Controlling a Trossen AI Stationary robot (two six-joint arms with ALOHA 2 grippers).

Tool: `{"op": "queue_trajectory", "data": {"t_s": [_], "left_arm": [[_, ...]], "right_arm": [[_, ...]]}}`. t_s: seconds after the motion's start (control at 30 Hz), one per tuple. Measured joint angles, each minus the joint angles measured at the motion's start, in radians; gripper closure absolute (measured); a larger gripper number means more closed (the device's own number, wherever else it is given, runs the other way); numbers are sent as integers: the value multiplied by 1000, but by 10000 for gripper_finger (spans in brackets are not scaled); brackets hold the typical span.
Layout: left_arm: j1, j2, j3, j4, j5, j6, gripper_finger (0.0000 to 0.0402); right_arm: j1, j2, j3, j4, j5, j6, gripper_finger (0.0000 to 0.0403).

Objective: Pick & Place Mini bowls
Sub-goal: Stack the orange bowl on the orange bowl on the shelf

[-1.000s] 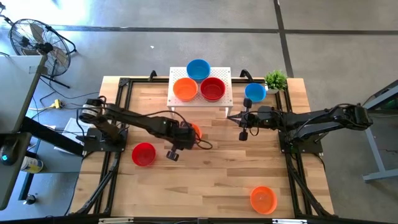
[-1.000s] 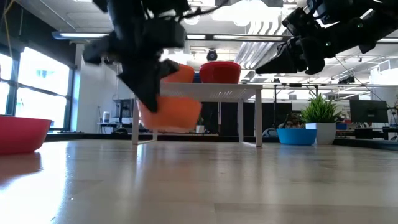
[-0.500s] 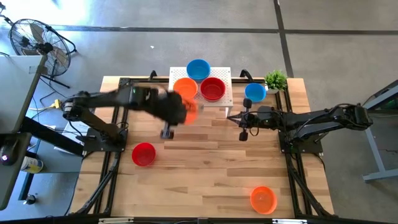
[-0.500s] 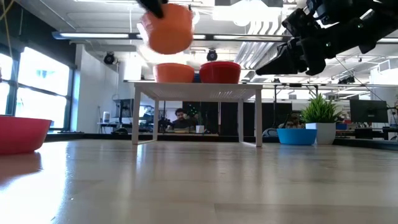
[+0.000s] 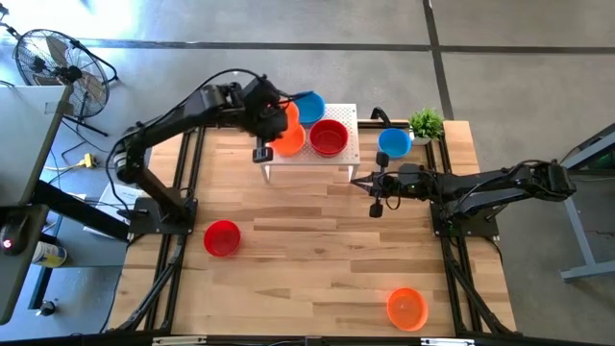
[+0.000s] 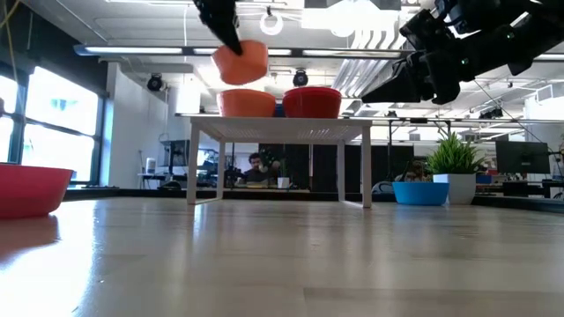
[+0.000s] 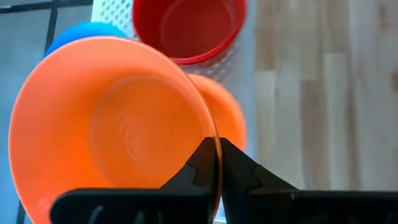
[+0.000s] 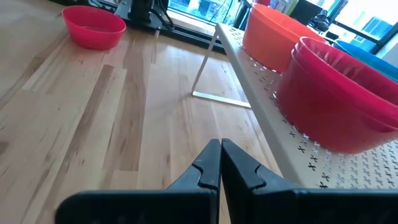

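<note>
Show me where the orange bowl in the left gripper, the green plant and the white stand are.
orange bowl [image 7: 118, 124], left wrist view, inside.
green plant [image 6: 456, 154], low view, leaves.
white stand [image 5: 350, 146], high view, bare corner.

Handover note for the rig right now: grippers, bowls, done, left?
Left gripper: shut on an orange bowl, held above the orange bowl on the stand.
Right gripper: shut, empty, waiting beside the white stand.
Done: orange, red and blue bowls on the stand.
Left: set down the held bowl; red, orange and blue bowls remain on the table.
</note>
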Motion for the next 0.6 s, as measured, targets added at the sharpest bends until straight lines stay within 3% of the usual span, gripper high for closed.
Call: {"op": "queue_trajectory", "data": {"t_s": [0.33, 0.6], "left_arm": [[28, 105, -1, 14, -1, 37, 401], [25, 114, -1, -18, 12, 36, 401]], "right_arm": [[0, 0, 0, -1, 0, -3, 403], [0, 0, 0, -8, 0, -4, 403]]}}
